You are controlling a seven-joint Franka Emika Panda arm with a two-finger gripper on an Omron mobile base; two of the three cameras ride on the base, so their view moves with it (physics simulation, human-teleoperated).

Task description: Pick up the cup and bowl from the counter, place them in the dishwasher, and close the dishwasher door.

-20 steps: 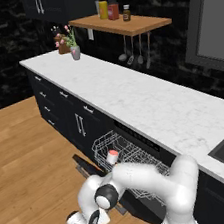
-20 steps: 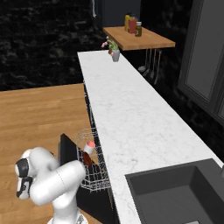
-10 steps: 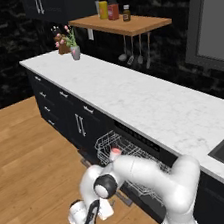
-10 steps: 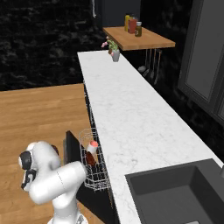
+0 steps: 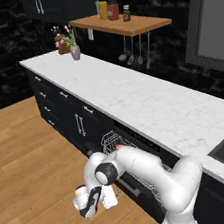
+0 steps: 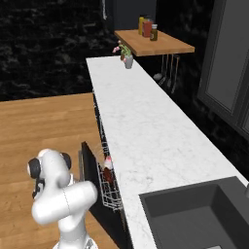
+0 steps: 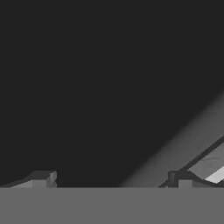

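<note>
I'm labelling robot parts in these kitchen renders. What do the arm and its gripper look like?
The arm is made of smooth, rounded glossy white segments joined by dark round joint caps, one showing as a black disc on a link near the wrist. The gripper has a white body with dark fingers; in the hand view the fingertips are small blocky dark grey stubs. No cables or markings are visible.

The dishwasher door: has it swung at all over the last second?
Yes. In the right base view the dishwasher door has tipped up somewhat further from partly raised, closer to the wire rack under the counter, pushed by the open pincer.
</note>
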